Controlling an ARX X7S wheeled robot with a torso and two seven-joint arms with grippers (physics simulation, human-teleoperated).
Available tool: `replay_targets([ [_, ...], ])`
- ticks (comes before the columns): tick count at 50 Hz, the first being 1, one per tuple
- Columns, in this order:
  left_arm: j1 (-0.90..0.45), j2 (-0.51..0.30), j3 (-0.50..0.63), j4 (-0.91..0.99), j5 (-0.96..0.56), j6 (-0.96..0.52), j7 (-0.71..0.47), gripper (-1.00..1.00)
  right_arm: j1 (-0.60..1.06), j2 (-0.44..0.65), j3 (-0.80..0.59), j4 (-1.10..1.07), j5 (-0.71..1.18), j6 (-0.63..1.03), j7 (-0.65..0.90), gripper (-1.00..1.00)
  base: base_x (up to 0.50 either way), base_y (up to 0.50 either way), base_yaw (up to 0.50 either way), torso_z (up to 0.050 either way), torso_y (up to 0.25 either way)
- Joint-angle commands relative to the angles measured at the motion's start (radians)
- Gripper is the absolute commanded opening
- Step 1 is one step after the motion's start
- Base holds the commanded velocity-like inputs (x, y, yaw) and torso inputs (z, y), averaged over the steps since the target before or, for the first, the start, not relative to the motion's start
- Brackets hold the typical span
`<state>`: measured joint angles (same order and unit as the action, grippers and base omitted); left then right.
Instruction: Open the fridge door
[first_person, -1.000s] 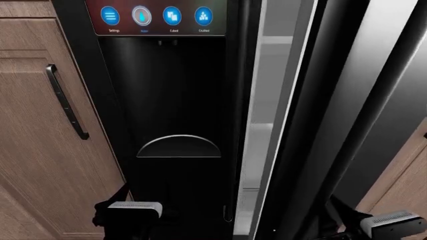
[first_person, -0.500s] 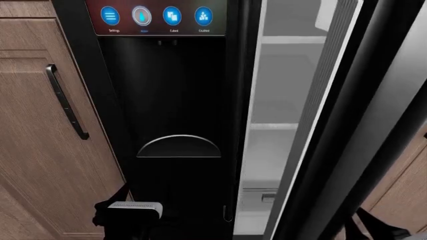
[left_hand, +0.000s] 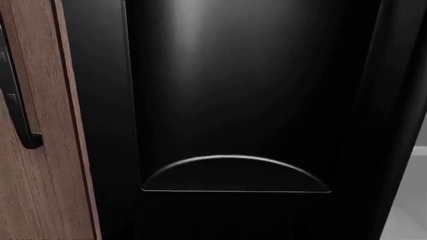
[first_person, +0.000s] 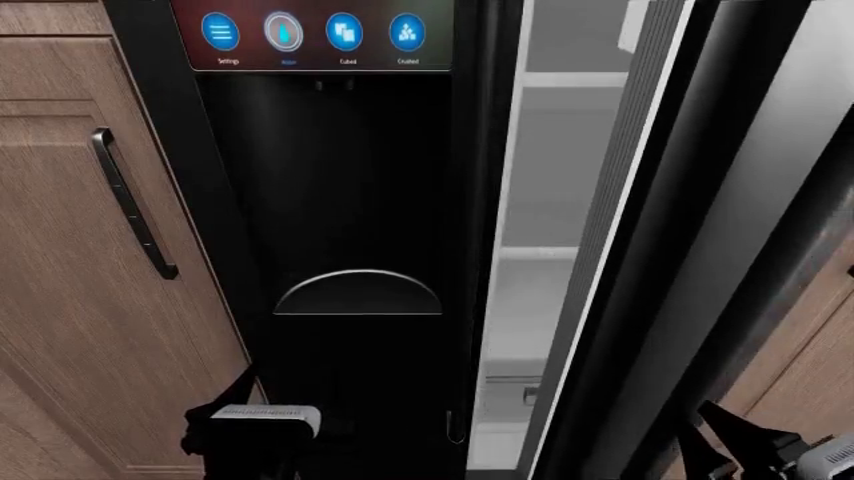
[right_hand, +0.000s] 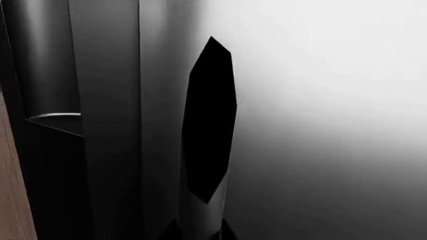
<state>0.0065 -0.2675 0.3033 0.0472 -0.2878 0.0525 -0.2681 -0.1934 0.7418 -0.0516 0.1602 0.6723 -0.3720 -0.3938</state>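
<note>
Glossy black, the fridge door (first_person: 721, 250) is seen in the head view swung partly open at the right of the fridge, its long vertical bar handle (first_person: 761, 260) running down its face and its ribbed white inner edge (first_person: 641, 150) turned toward the opening. Through the gap, white shelves (first_person: 547, 250) of the fridge interior are exposed. Beside it the narrower dispenser door (first_person: 334, 200) is shut, with a blue-icon touch panel (first_person: 314, 35) above a dark recess and a curved tray (first_person: 358, 293). A brown wooden cabinet door (first_person: 80, 250) with a dark handle (first_person: 134, 205) is seen further left. The left gripper (first_person: 254, 420) is held low before the dispenser door, and the right gripper (first_person: 801, 462) sits at the bottom corner near the fridge door; whether either's fingers are apart or together cannot be told.
</note>
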Motion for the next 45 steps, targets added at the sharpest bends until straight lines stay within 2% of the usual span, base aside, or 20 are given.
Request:
replay_targets([
  [1,0.004,-0.005,-0.001,-0.002,-0.006,0.007,-0.004,1.0,0.101,0.019,0.08,-0.009,0.117,0.006,-0.002,-1.0,0.0,0.0,0.0,0.0,0.0],
  [12,0.005,-0.008,0.0,-0.003,-0.01,0.01,-0.006,1.0,0.092,0.018,0.082,-0.018,0.108,-0.01,-0.014,-1.0,0.0,0.0,0.0,0.002,0.003],
  [13,0.005,-0.008,0.001,-0.003,-0.011,0.01,-0.007,1.0,0.086,0.019,0.083,-0.02,0.107,-0.015,-0.019,1.0,0.01,0.0,0.0,0.0,0.01],
  [21,0.006,-0.011,0.001,-0.002,-0.013,0.011,-0.01,1.0,0.061,0.059,0.058,-0.053,0.133,0.057,-0.03,1.0,0.0,0.0,0.0,0.0,0.0],
  [45,0.002,-0.015,0.006,-0.013,-0.023,0.023,-0.011,1.0,0.026,0.081,0.059,-0.089,0.128,0.059,-0.045,1.0,0.0,0.0,0.0,0.0,0.0],
])
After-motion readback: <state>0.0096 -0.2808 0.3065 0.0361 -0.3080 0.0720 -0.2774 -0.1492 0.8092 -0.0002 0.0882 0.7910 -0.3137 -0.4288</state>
